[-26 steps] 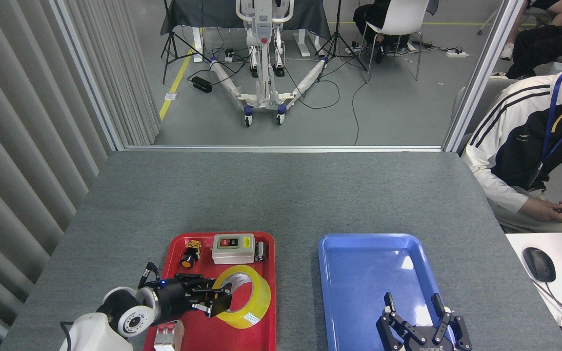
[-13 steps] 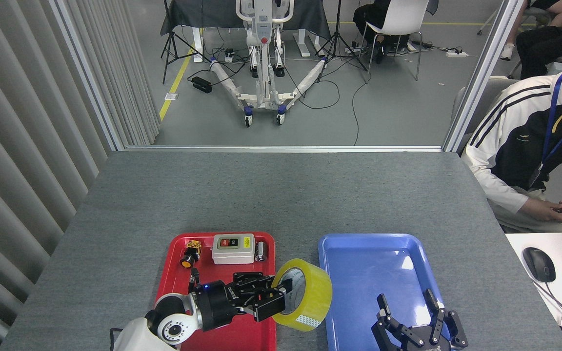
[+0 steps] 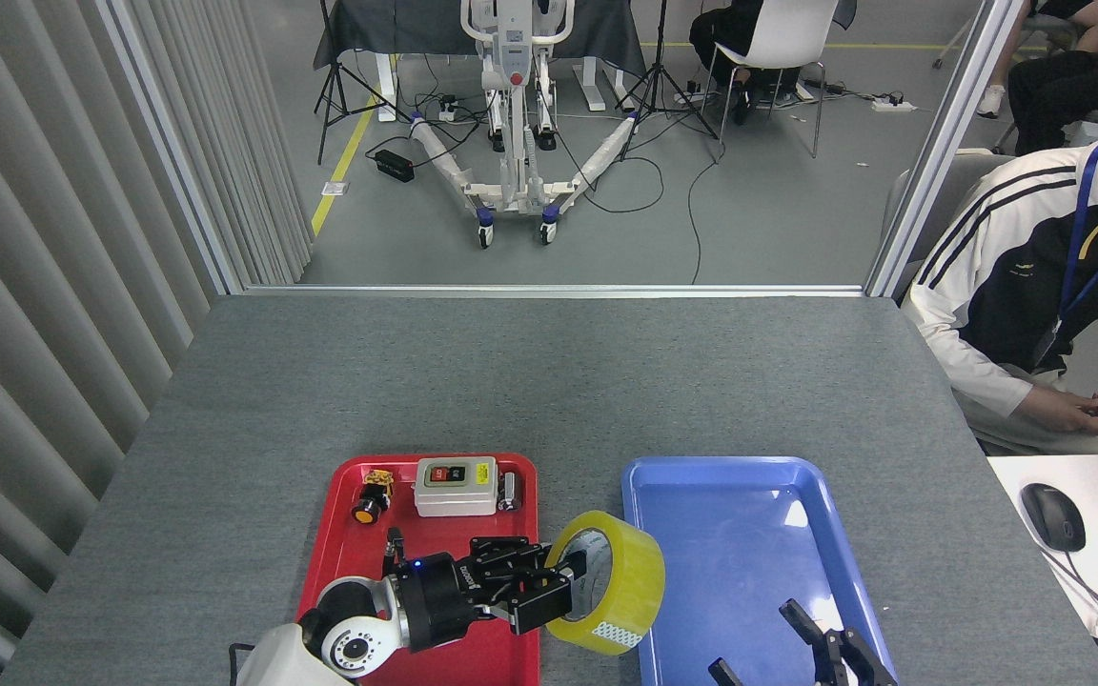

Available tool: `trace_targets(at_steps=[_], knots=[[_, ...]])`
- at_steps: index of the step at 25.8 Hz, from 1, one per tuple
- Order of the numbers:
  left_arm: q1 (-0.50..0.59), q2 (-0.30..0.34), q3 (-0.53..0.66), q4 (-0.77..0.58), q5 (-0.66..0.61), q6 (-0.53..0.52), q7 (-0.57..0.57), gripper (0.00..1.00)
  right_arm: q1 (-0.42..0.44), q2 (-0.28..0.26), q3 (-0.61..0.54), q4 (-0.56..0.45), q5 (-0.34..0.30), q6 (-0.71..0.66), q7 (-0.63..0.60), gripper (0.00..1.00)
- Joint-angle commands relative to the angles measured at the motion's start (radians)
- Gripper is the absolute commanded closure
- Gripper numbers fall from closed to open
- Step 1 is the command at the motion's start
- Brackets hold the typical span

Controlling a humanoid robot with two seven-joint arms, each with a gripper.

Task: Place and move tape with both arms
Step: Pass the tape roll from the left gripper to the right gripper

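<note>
The tape (image 3: 618,583), a wide yellow translucent roll with a white core, hangs tilted over the gap between the red tray (image 3: 349,543) and the blue tray (image 3: 730,553). My left gripper (image 3: 549,586) reaches in from the lower left over the red tray and is shut on the tape's left rim and core. My right gripper (image 3: 773,643) shows only at the bottom edge, over the near end of the blue tray, with its black fingers spread open and nothing between them.
At the red tray's far end lie a white switch box (image 3: 455,486), a small yellow-tipped push button (image 3: 371,496) and a small metal cylinder (image 3: 509,492). A seated person (image 3: 1045,286) is at the table's right side. A mouse (image 3: 1052,515) sits on a white desk.
My left gripper has carried the tape off the red tray and rightward to the blue tray's left edge. My right gripper has moved back toward the bottom edge of the view.
</note>
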Motion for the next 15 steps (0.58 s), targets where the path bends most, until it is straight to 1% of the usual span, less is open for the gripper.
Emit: trace_targets(at_steps=[1, 4, 9, 15], knots=[[0.002, -0.003, -0.010, -0.006, 0.000, 0.000, 0.002, 1.00, -0.007, -0.002, 0.062, -0.003, 0.031, -0.007, -0.006, 0.00], [0.002, -0.011, -0.010, -0.006, 0.000, 0.000, 0.002, 1.00, -0.007, 0.004, 0.094, -0.006, 0.046, -0.007, -0.007, 0.00], [0.004, -0.014, -0.016, -0.004, 0.000, 0.000, 0.002, 1.00, -0.010, 0.002, 0.114, -0.010, 0.047, -0.007, -0.007, 0.00], [0.027, -0.033, -0.027, -0.006, -0.001, 0.000, 0.002, 1.00, -0.020, 0.004, 0.143, -0.013, 0.049, -0.007, -0.007, 0.01]])
